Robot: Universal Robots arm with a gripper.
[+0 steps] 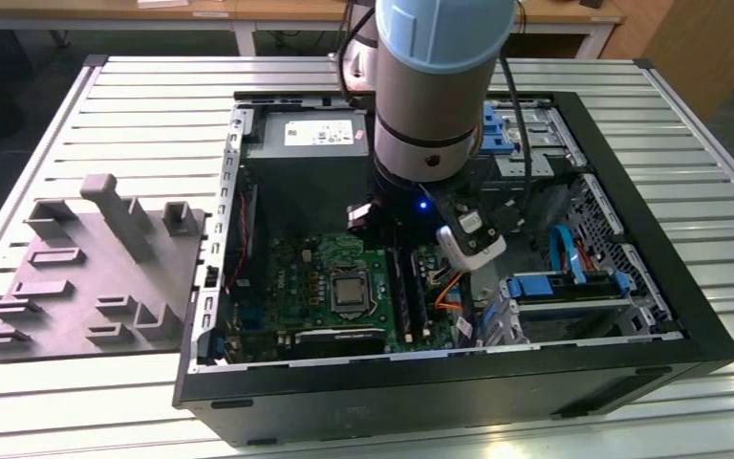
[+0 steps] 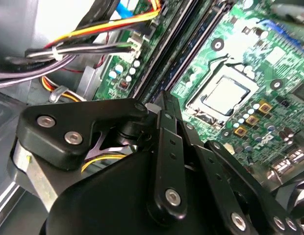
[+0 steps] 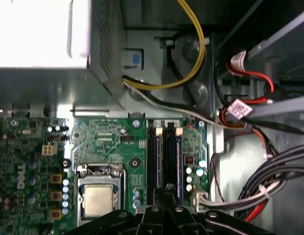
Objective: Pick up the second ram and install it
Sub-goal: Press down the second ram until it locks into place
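Observation:
My gripper reaches down into the open computer case, its fingers drawn together to a narrow tip right over the two memory slots of the green motherboard. A thin dark-blue stick, the second ram, stands edge-on in the slot nearer the cables, running away from the fingertips. I cannot tell whether the tips touch it. In the exterior view the gripper hangs between the processor socket and the drive cage.
Bundles of yellow, red, black and white cables run close beside the slots. Blue drive brackets and the drive cage stand at the exterior view's right. A grey moulded fixture tray lies on the slatted table at the exterior view's left.

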